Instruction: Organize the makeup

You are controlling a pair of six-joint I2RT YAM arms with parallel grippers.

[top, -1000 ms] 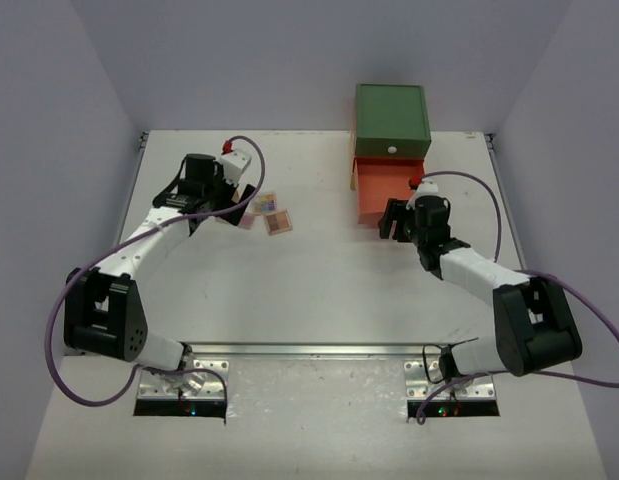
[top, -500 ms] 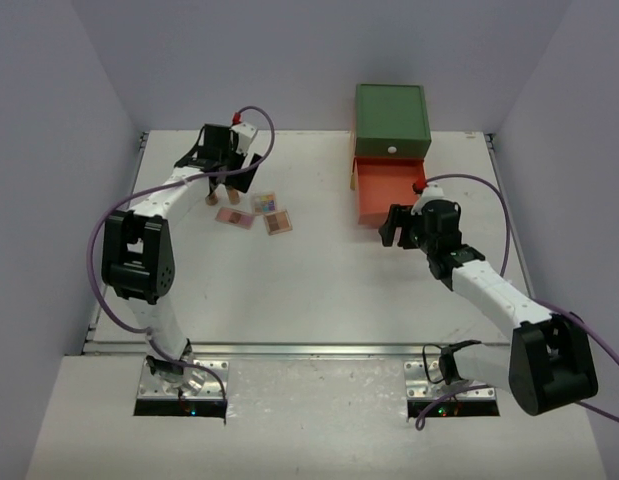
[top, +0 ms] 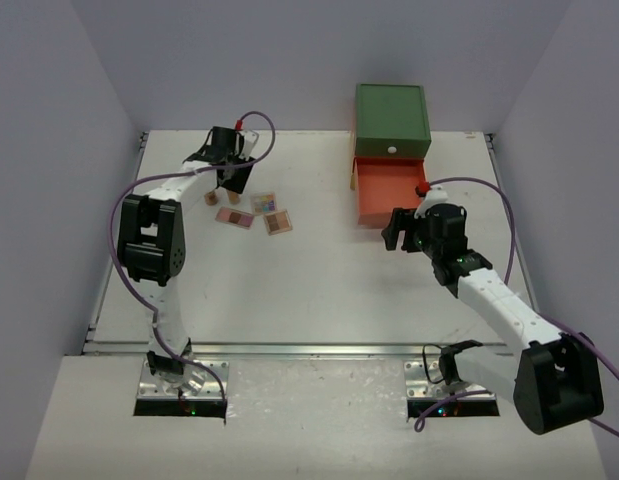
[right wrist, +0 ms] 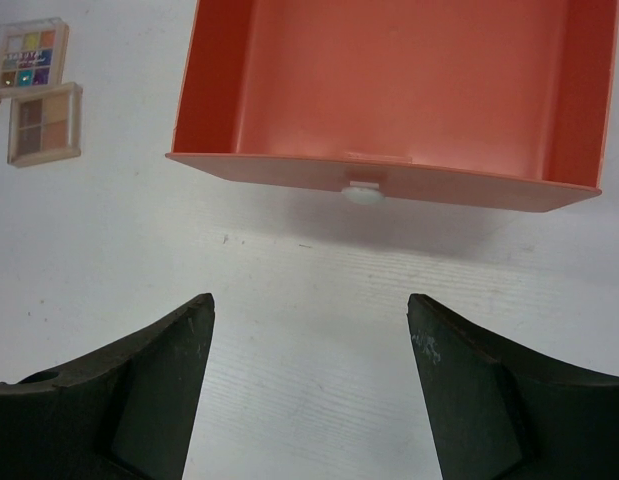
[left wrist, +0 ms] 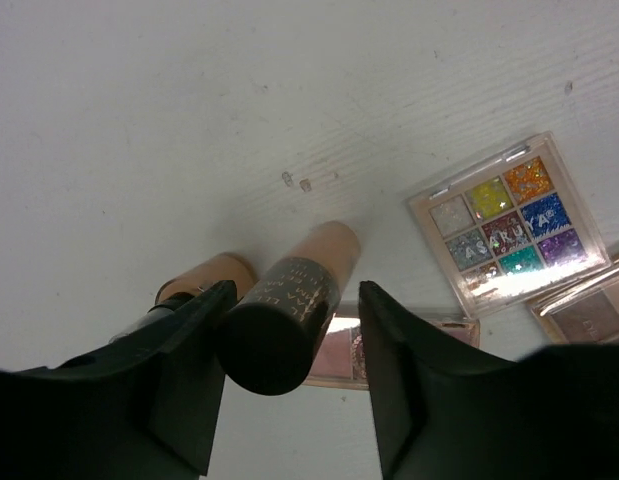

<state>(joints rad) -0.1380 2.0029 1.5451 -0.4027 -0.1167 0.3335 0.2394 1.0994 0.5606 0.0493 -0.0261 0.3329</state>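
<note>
Left gripper (left wrist: 294, 305): matte black fingers apart, straddling a cylindrical tan bottle (left wrist: 324, 262) with a glossy dark cap. A gap shows on the bottle's right side; contact on the other side cannot be made out. A second tan bottle (left wrist: 211, 272) sits just left, half hidden by the finger. Ahead to the right lies a square nine-pan glitter palette (left wrist: 501, 232). An edge palette (left wrist: 589, 312) is cut off by the frame, and a third palette (left wrist: 341, 358) is mostly covered.

Right gripper (right wrist: 309, 330): fingers wide apart above the white, fine-grained table (right wrist: 309, 270), with a smooth orange drawer (right wrist: 389, 90) ahead.
</note>
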